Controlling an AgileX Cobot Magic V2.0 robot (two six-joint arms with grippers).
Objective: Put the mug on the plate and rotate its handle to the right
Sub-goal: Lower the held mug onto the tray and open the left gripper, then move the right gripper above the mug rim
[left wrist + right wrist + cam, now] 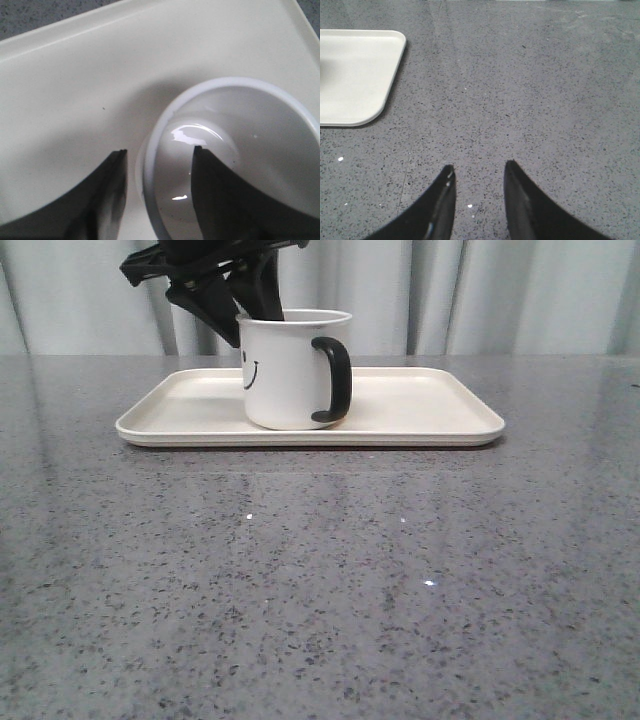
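Observation:
The white mug (290, 370) stands upright on the cream plate (420, 405), left of its middle. Its black handle (335, 380) faces right and slightly toward the camera; the smiley print (248, 368) is on its left side. My left gripper (250, 315) hangs over the mug's far left rim. In the left wrist view the gripper (159, 150) is open and straddles the rim of the mug (260, 130), one finger inside and one outside, with gaps to the wall. The plate (90, 75) lies below. My right gripper (477, 170) is open and empty over bare table.
The grey speckled table (320, 590) stretches in front of the plate. A pale curtain (500, 290) hangs behind. In the right wrist view one rounded corner of the plate (355, 75) lies off to one side of the right gripper.

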